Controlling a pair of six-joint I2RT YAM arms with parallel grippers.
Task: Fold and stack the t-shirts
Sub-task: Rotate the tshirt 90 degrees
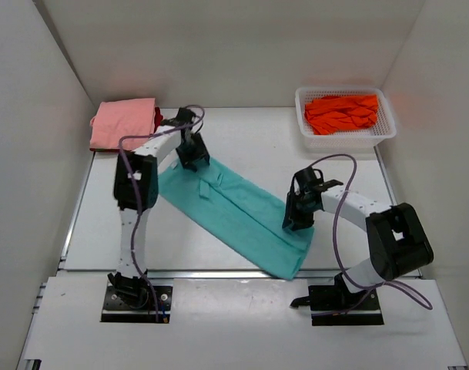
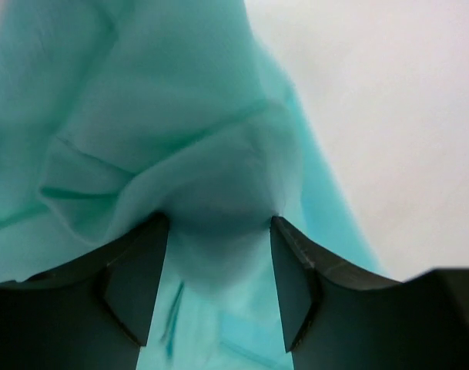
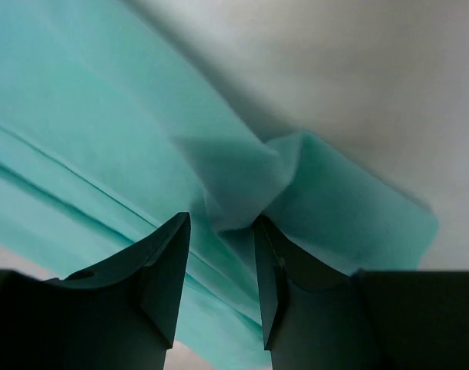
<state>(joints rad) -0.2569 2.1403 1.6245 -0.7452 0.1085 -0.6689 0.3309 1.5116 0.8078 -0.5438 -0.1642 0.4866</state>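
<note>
A teal t-shirt [image 1: 234,204] lies folded into a long band, running diagonally across the table from back left to front right. My left gripper [image 1: 192,158] is at its back left end and part open over a bunch of the teal cloth [image 2: 180,92], which bulges between its jaws [image 2: 219,223]. My right gripper [image 1: 296,220] is near the front right end and part open at a raised fold of the cloth [image 3: 80,116]. A salmon pink t-shirt [image 1: 125,122] lies folded at the back left, on a dark red one [image 1: 158,118]. A bright orange t-shirt [image 1: 342,112] lies crumpled in the basket.
A white mesh basket [image 1: 346,140] stands at the back right corner. White walls close in the table on the left, back and right. The arm bases sit at the near edge.
</note>
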